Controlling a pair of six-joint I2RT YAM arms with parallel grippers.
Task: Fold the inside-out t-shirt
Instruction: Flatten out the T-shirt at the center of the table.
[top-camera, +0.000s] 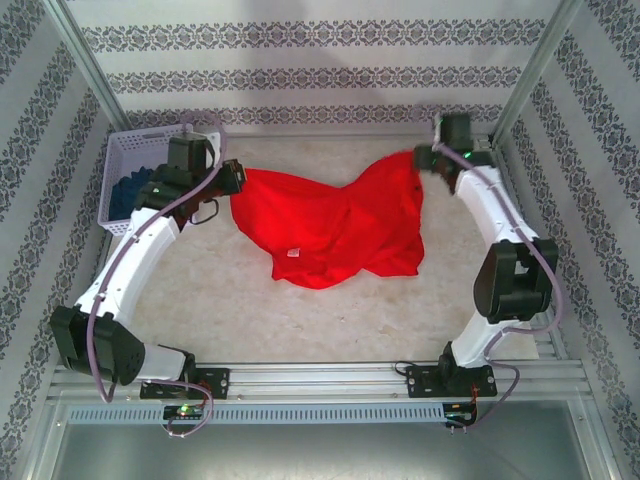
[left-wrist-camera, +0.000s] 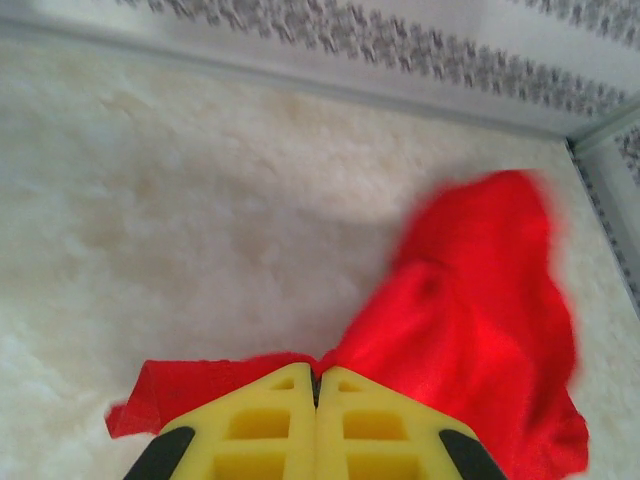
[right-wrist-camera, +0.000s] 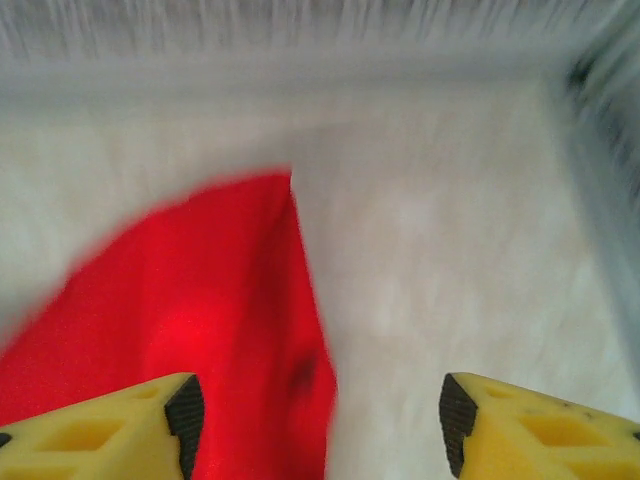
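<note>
**A:** Where's the t-shirt (top-camera: 330, 225)?

**B:** Rumpled across the far middle, strung between my two arms. My left gripper (top-camera: 232, 182) has its fingers (left-wrist-camera: 270, 425) pinched shut on the left edge. The right gripper (top-camera: 428, 160) sits at the far right corner, fingers (right-wrist-camera: 520, 430) wide, cloth beside one, nothing gripped.

**A:** How would you flatten it?

**B:** I'd close the right on that corner first, then draw both apart evenly, low over the table.

The t-shirt (top-camera: 330, 225) is partly raised off the table (top-camera: 250, 320) between the left gripper (top-camera: 238, 182), at its left edge, and the right gripper (top-camera: 425, 160), at its far-right corner.
</note>
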